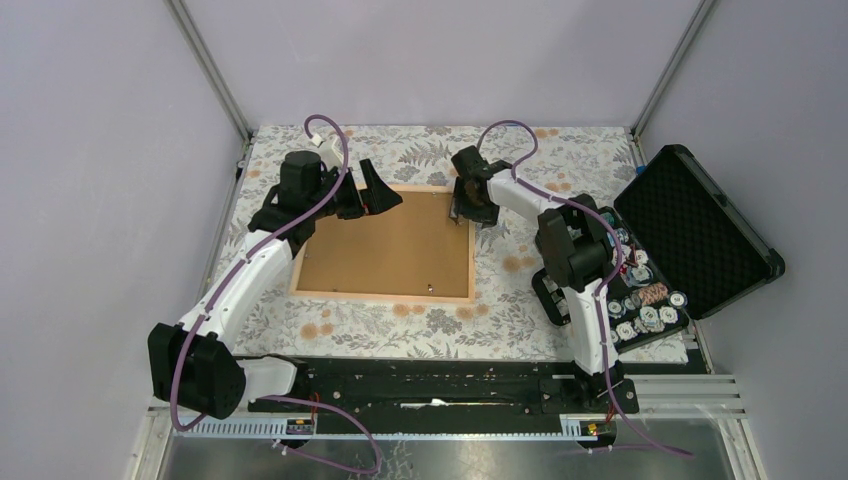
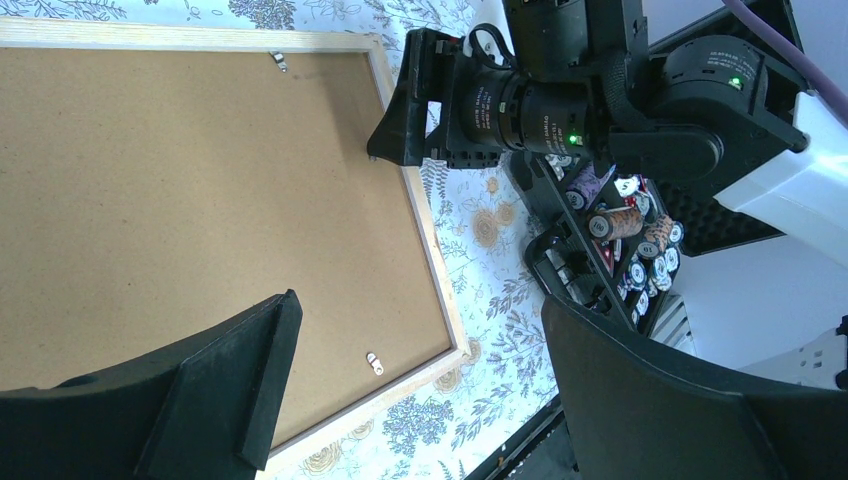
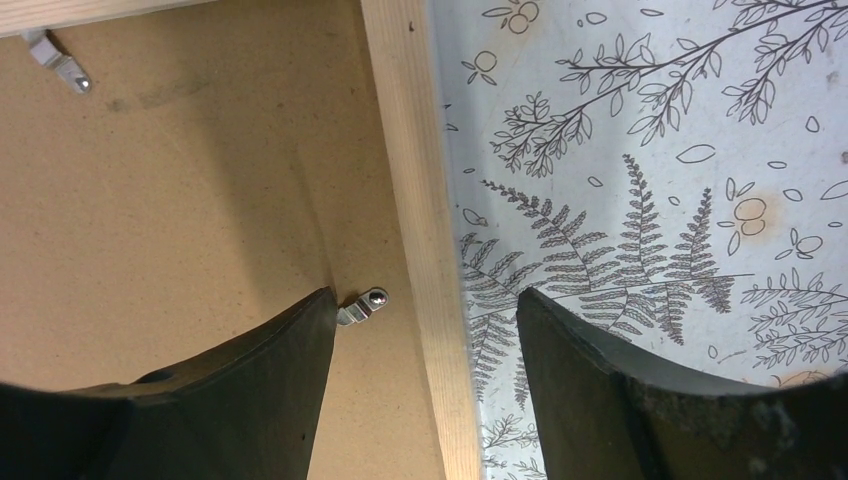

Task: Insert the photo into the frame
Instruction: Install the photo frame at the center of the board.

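On the flowered bench: the photo lies inside the frame, brown back up.
The right tool is released, its fingers astride the right rail beside a small metal clip. The left tool hangs wide apart over the far-left corner. I think the clip wants a slow, gentle push that does not shift the frame.
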### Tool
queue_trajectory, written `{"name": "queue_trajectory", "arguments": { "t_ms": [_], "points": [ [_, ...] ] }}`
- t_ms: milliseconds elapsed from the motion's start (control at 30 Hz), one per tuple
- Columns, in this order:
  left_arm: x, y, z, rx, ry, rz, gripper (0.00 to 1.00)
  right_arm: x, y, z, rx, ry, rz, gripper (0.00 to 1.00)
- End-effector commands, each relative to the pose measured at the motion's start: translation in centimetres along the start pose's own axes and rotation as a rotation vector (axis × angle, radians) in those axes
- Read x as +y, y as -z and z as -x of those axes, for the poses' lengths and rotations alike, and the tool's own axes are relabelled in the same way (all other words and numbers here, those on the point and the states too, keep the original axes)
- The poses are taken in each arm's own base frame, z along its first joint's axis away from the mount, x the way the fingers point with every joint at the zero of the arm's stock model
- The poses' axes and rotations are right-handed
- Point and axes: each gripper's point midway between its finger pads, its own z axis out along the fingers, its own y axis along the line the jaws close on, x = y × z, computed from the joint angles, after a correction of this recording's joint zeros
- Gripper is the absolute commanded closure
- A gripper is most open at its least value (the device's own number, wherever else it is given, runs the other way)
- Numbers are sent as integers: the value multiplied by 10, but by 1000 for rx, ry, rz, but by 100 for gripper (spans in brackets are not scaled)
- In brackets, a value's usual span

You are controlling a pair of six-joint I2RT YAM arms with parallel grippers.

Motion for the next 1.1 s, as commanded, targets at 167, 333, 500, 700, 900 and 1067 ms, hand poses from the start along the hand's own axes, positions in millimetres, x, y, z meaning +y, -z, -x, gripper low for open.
{"name": "queue_trajectory", "arguments": {
  "t_ms": [167, 333, 500, 700, 900, 1067],
  "points": [
    [-22, 10, 21, -71, -65, -52, 1, -10, -5, -11, 51, -16, -34, 41],
    [-22, 9, 20, -67, -63, -51, 1, -15, -1, -32, 89, 36, -19, 55],
    [-22, 9, 20, -65, -61, -54, 1, -28, -3, -34, 64, 91, -43, 72],
    [-21, 9, 20, -71, -63, -48, 1, -25, -12, -16, 32, 147, -41, 100],
    [-21, 10, 21, -77, -67, -43, 1, -25, 0, 6, -27, 199, -24, 97],
    [-21, 8, 20, -68, -65, -50, 1, -15, 33, 16, -63, 215, 54, 49]
  ]
}}
